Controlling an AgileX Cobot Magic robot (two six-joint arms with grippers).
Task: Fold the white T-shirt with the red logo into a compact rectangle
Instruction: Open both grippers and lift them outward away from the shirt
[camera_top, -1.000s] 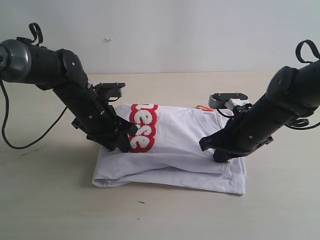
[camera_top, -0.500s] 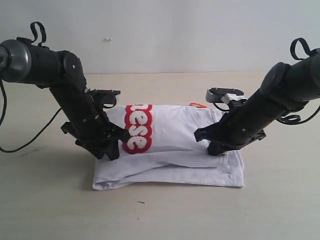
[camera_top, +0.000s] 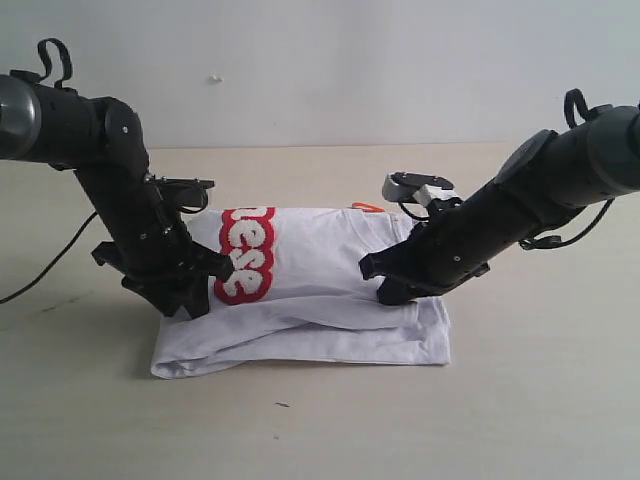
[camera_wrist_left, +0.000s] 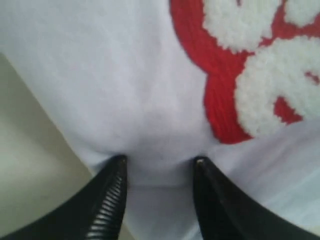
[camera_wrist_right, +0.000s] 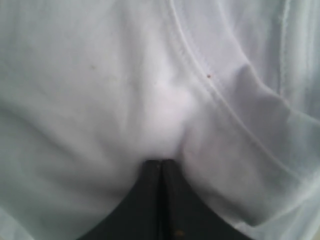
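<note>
White T-shirt (camera_top: 320, 300) lies on the counter (camera_top: 500, 420), already folded into a layered band, red logo (camera_top: 246, 255) showing. Beside the logo the left pincer (camera_top: 190, 300) presses on cloth. Well apart from it, the right pincer (camera_top: 385, 290), tips together, presses on cloth. Crosswise folds likely remain.

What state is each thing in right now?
white T-shirt: folded in layers, wrinkled, lying on the table
red logo: face up, only partly showing
left claw: part open, pressing on the shirt
right claw: shut, pressing on shirt fabric
</note>
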